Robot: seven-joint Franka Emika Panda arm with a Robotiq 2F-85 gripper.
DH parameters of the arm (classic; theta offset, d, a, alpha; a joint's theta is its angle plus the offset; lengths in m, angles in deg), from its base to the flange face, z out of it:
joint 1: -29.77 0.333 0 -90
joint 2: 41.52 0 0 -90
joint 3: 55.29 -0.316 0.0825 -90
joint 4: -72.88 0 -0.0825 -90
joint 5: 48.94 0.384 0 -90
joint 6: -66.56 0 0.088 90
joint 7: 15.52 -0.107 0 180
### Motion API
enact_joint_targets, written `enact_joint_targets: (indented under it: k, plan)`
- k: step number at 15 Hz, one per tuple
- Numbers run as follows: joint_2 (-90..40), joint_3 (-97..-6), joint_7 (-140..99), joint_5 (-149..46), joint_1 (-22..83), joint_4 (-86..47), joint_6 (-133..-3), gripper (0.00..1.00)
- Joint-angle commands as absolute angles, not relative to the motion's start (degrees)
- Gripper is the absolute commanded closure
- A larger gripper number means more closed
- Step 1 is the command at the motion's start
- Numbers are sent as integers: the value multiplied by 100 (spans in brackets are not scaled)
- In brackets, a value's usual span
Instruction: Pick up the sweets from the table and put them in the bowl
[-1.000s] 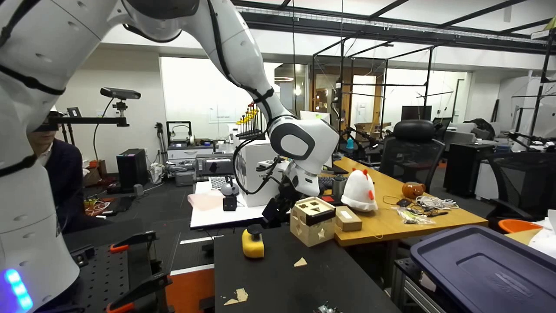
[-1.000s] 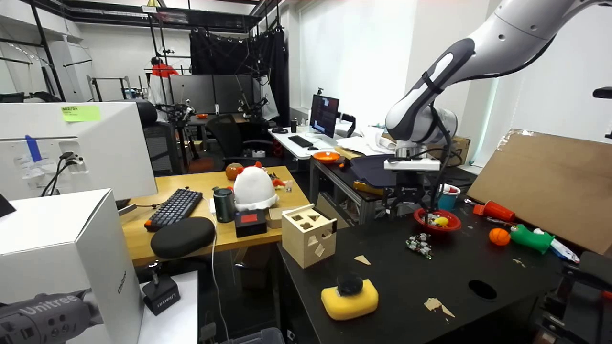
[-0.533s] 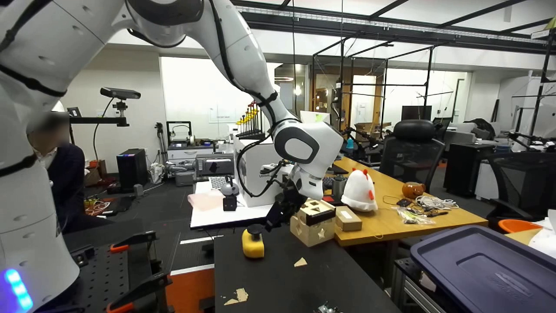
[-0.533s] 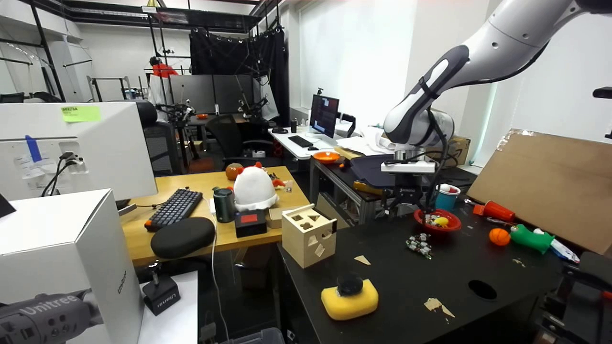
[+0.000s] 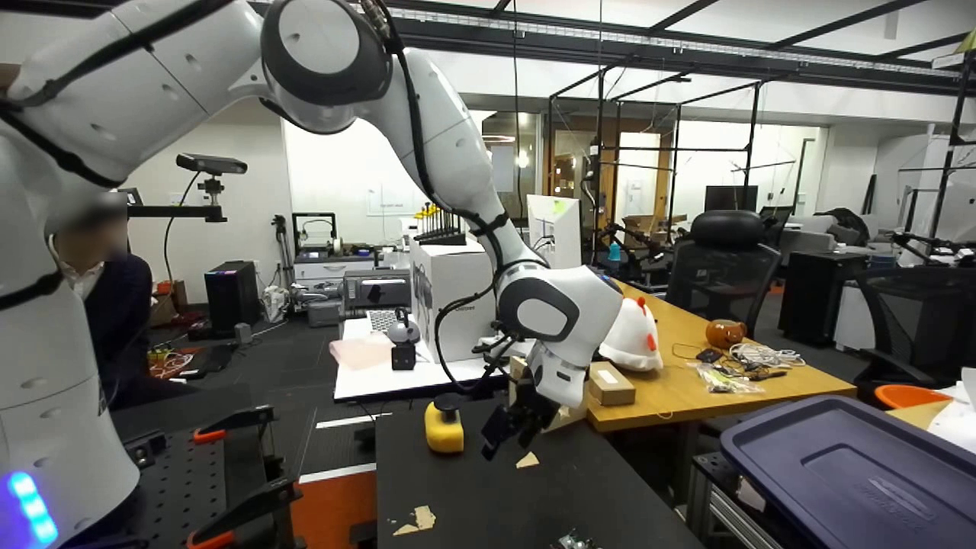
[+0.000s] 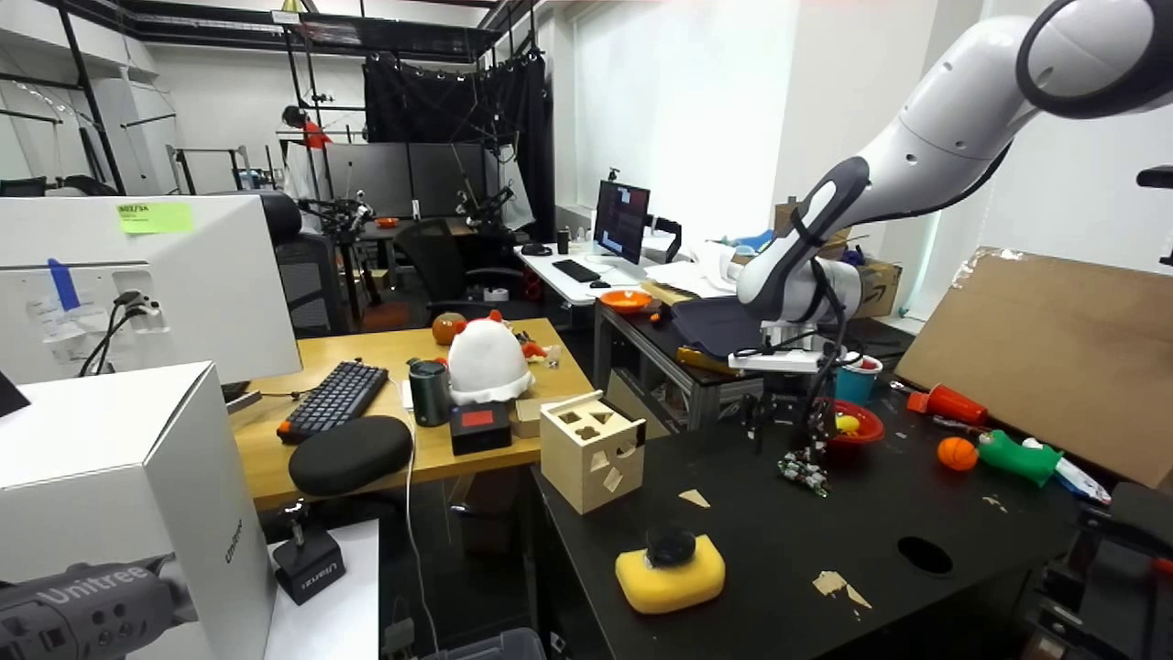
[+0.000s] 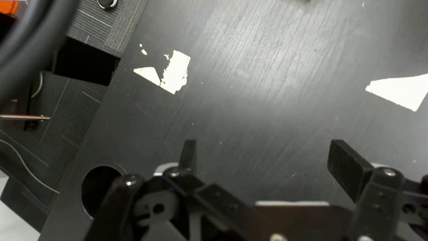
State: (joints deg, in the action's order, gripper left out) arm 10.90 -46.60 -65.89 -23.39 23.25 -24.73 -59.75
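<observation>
The end effector [image 7: 262, 150] is seen above the black surface [image 6: 761, 555] with its jaws widely spread; sweets [image 6: 805, 474] are gathered there near the red bowl [image 6: 861, 440].

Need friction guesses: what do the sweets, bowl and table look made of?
Sweets: probably foil- or plastic-wrapped, shiny; silvery glints.
Bowl: probably plastic, smooth, evenly red.
Table: black, low-sheen; maybe wood-grain laminate, given fine streaks in the wrist view.
</observation>
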Motion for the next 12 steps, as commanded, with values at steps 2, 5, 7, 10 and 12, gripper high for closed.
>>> enact_joint_targets:
  k: [2,5,7,10,12]
  plan:
    - [1718,-4728,-7310,-1984,2143,-2060,-6415,0]
    - [1949,-4726,-7844,-1749,2104,-2036,-6901,0]
    - [2039,-4726,-8252,-1613,2068,-2086,-7195,0]
    - [2013,-4738,-8722,-1396,2006,-2269,-7637,0]
    - [1861,-4724,-8919,-1285,2013,-2457,-7963,0]
